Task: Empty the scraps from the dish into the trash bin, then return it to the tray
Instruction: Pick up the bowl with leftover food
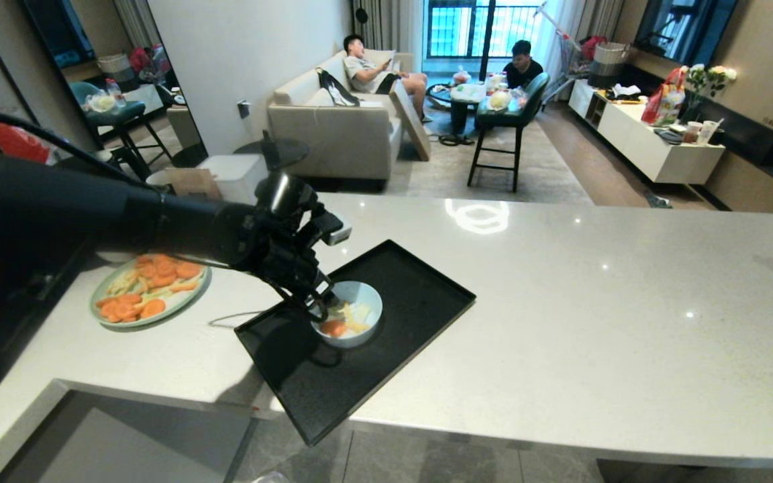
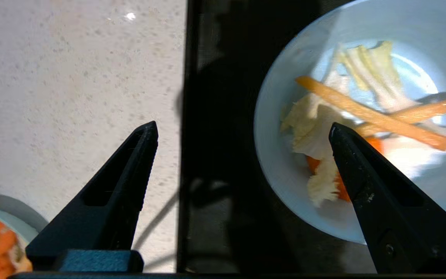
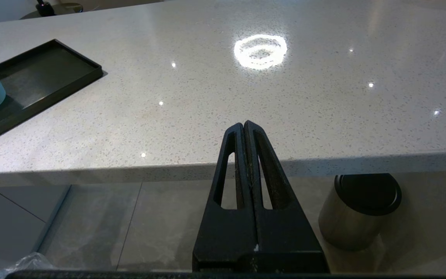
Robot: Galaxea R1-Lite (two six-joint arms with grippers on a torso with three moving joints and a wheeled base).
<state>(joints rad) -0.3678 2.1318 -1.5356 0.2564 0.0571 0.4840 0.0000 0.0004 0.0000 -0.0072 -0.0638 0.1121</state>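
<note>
The pale light-blue dish (image 1: pixel 368 294) stands on the black tray (image 1: pixel 413 295) near the counter's front edge, and the scraps (image 1: pixel 341 324) of orange carrot and pale strips lie in it. My left gripper (image 1: pixel 319 307) hovers at the dish's left rim, open. In the left wrist view, the left gripper (image 2: pixel 242 128) has one finger over the scraps (image 2: pixel 362 112) inside the dish (image 2: pixel 281 174) and the other over the counter beyond the tray's rim (image 2: pixel 186 116). My right gripper (image 3: pixel 244 124) is shut and parked above the level of the counter top. Only a crinkled clear plastic corner (image 3: pixel 29 263), perhaps the trash bin's liner, shows.
A green plate (image 1: pixel 108 314) of carrot slices sits left of the tray. A dark steel cylinder with a black top (image 3: pixel 362 209) stands on the floor under the counter edge. The counter (image 1: pixel 594 302) stretches right of the tray. Two people sit in the far room.
</note>
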